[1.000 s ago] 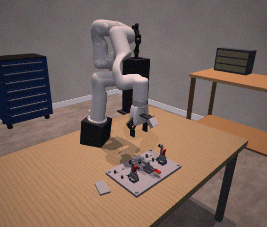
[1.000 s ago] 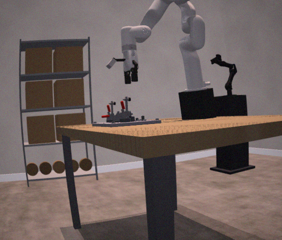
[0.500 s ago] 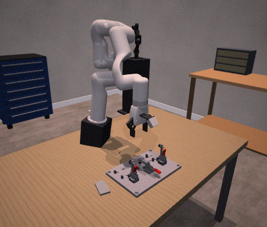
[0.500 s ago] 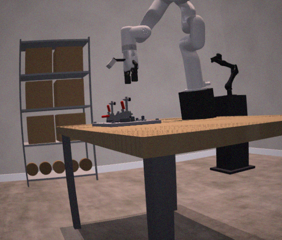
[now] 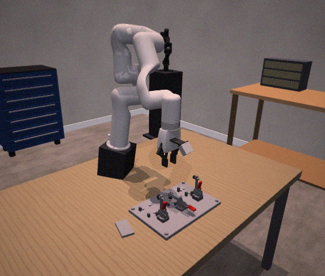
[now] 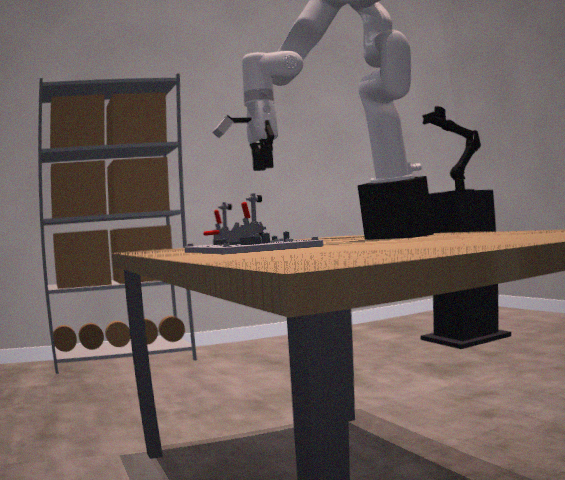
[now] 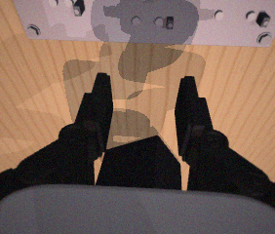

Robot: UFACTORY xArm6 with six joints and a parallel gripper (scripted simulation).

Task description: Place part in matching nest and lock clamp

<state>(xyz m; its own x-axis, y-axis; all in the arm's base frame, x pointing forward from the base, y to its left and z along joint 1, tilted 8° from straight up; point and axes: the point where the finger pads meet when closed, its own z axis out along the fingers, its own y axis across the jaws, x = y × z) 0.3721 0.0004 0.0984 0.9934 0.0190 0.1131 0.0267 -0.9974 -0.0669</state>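
Observation:
The part (image 5: 124, 227), a flat grey plate, lies on the table just left of the grey fixture plate (image 5: 174, 226) (image 6: 251, 246) (image 7: 225, 29). The fixture carries three toggle clamps with red handles. The far clamp (image 5: 195, 189) and the near clamp (image 5: 164, 206) have upright handles. The middle clamp's handle (image 5: 191, 208) lies flat. My gripper (image 5: 168, 161) (image 6: 262, 161) (image 7: 144, 92) hangs well above the table behind the fixture, pointing down. Its fingers stand about half apart with nothing between them. The part is hidden in the wrist view and in the exterior view.
The arm's black base (image 5: 116, 161) stands on the table's far side, with a black pedestal (image 5: 165, 89) behind it. A blue drawer cabinet (image 5: 22, 103), a side table (image 5: 299, 98) and a shelf rack (image 6: 109, 206) stand off the table.

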